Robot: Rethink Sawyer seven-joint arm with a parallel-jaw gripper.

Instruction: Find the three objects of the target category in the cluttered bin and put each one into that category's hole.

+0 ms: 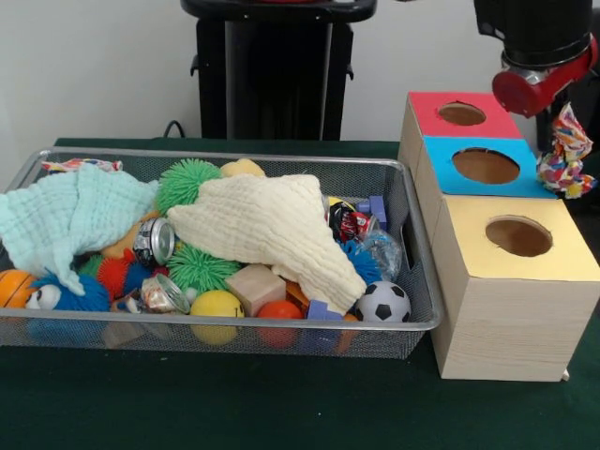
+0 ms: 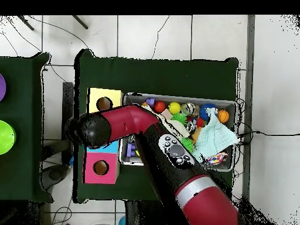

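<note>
A: Where is the gripper [image 1: 562,117]?

B: Upper right of the front view, under the red and black arm [image 1: 539,56]; it hangs above the right edge of the blue box top [image 1: 483,167]; a crumpled multicoloured wrapper [image 1: 565,155] dangles from it, so the fingers are closed on that wrapper.

A: And the holes?

B: Three boxes in a row at the right of the frame; red top [image 1: 461,114] farthest up, blue in the middle, yellow top [image 1: 517,237] lowest; each has one round hole.

A: The bin?

B: A wire mesh bin [image 1: 225,333] fills the left and centre; a cream cloth [image 1: 267,230] lies over the middle, a pale green cloth [image 1: 66,216] at the left; spiky green balls [image 1: 187,183], a small soccer ball [image 1: 382,302], a yellow ball [image 1: 217,307] and a wooden block [image 1: 254,286] lie among the clutter.

A: Overhead?

B: The arm [image 2: 152,140] covers the blue box and hides the gripper.
</note>
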